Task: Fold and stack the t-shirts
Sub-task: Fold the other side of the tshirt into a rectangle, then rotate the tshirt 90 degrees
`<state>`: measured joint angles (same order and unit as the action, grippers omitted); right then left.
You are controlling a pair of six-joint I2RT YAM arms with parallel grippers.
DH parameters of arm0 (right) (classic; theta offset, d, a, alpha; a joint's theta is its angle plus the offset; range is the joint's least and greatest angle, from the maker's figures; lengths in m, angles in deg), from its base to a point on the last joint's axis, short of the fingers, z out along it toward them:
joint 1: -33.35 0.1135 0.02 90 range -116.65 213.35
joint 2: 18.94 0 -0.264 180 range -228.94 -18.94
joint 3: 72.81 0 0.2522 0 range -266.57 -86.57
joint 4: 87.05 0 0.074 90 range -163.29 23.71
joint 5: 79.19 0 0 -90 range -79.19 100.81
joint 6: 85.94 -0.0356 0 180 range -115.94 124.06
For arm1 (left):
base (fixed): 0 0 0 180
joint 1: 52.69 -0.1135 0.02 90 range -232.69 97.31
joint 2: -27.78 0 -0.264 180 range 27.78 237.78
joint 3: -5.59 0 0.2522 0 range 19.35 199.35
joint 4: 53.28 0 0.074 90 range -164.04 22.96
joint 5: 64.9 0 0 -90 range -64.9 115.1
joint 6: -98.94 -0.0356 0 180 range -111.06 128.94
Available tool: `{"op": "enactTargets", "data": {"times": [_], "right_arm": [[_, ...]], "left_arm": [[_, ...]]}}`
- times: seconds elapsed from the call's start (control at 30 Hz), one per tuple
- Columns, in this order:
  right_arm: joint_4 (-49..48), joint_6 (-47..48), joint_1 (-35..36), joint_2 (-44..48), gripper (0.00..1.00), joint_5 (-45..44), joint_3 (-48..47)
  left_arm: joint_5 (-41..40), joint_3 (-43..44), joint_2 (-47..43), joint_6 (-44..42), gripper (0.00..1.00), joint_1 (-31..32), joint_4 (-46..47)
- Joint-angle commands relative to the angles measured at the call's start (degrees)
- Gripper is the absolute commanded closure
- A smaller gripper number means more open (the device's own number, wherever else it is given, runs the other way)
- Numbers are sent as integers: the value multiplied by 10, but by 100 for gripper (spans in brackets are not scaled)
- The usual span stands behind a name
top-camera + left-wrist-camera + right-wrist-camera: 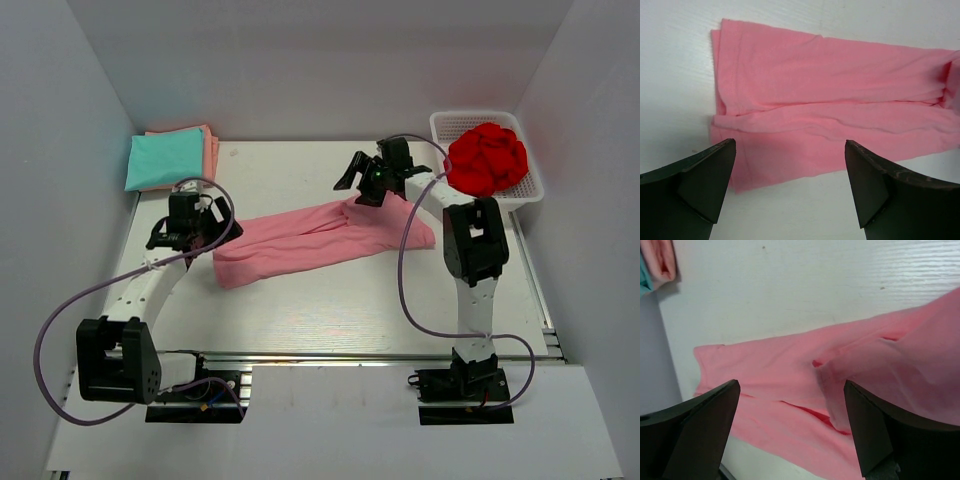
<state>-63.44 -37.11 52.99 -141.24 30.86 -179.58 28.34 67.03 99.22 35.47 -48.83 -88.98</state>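
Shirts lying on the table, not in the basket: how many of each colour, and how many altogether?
Pink shirt: 1
Teal shirt: 1
Salmon shirt: 1
Total: 3

White table (330, 305), plain white walls (320, 70), even light

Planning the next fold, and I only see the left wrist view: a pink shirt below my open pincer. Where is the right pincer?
Observer: The right pincer hangs open over the far edge of the pink shirt, right of its middle.
Operator: Any shirts folded already?
Observer: A teal shirt lies folded on a salmon shirt in the far left corner.
Operator: More waiting?
Observer: Crumpled red cloth fills the white basket, far right.
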Motion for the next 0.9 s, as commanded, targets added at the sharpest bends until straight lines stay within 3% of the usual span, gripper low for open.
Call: {"op": "enactTargets", "data": {"times": [0.0,0.23,0.43,0.53,0.63,0.7,0.73,0.83,0.87], "right_arm": [[27,77,-1,69,10,-51,26],[40,148,-6,168,10,-89,171],[51,150,-19,118,10,-102,176],[61,150,-28,76,10,-99,145],[76,158,-42,-19,10,-61,59],[96,188,-50,-62,10,-49,-59],[117,198,-53,-147,10,-42,-107],[192,263,-40,-250,10,8,-367],[182,269,-37,-286,10,51,-391]], "left_arm": [[50,42,21,-15,0,1,43],[177,80,178,-33,0,12,103],[154,59,242,-33,0,25,82],[124,2,242,-28,0,31,60],[166,-46,242,-22,0,51,15],[236,-82,223,-4,0,78,9],[317,-120,216,-4,0,94,30],[401,-141,218,-7,0,167,30],[432,-134,229,-7,0,186,37]]}}
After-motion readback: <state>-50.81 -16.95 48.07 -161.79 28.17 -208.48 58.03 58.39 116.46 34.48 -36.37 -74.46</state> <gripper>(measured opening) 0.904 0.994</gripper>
